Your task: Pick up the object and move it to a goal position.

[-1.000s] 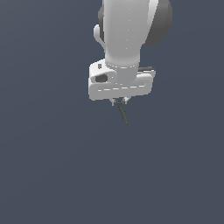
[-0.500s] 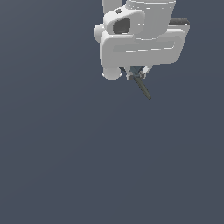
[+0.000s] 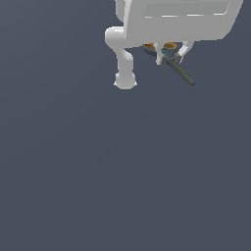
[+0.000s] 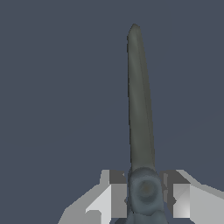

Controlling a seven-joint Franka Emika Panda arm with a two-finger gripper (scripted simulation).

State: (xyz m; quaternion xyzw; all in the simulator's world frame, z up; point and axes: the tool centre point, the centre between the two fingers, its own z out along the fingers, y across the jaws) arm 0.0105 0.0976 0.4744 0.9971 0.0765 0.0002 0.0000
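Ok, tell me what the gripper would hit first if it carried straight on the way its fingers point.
Nothing shows ahead: the gripper holds the scissors, and past the blade tip the wrist view shows only plain grey ground, depth unclear.

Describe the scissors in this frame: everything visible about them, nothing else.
The scissors are small, with two orange-yellow ring handles tucked under the white hand and long, thin, dark grey blades lying together, matte like metal. The gripper is shut on them near the pivot, a finger on either side. The blades slant down toward the exterior view's right, past the fingertips. In the wrist view the blades reach straight out from the round pivot. Only the fingers appear to touch them.
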